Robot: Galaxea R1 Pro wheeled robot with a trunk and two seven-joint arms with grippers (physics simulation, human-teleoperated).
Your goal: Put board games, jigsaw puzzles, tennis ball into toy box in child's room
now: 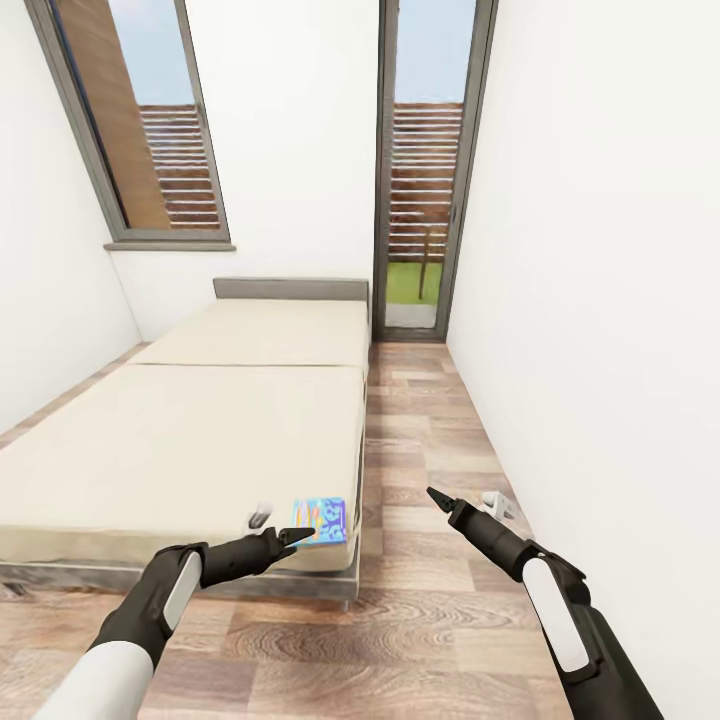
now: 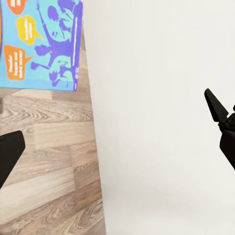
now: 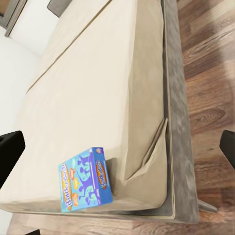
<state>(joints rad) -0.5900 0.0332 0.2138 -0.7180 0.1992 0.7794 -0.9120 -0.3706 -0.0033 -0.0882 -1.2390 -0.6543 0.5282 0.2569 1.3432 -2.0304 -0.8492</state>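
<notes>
With both pincers spread empty, the left gripper (image 1: 300,537) could nudge the small blue board game (image 1: 320,521) off the bed's (image 1: 200,430) six-o'clock corner.

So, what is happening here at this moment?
The robot stands at the foot of the bed. A small blue board game lies on the mattress corner nearest the robot. The left gripper is open, reaching toward the box but not holding it. The right gripper hangs open over the wood floor.
</notes>
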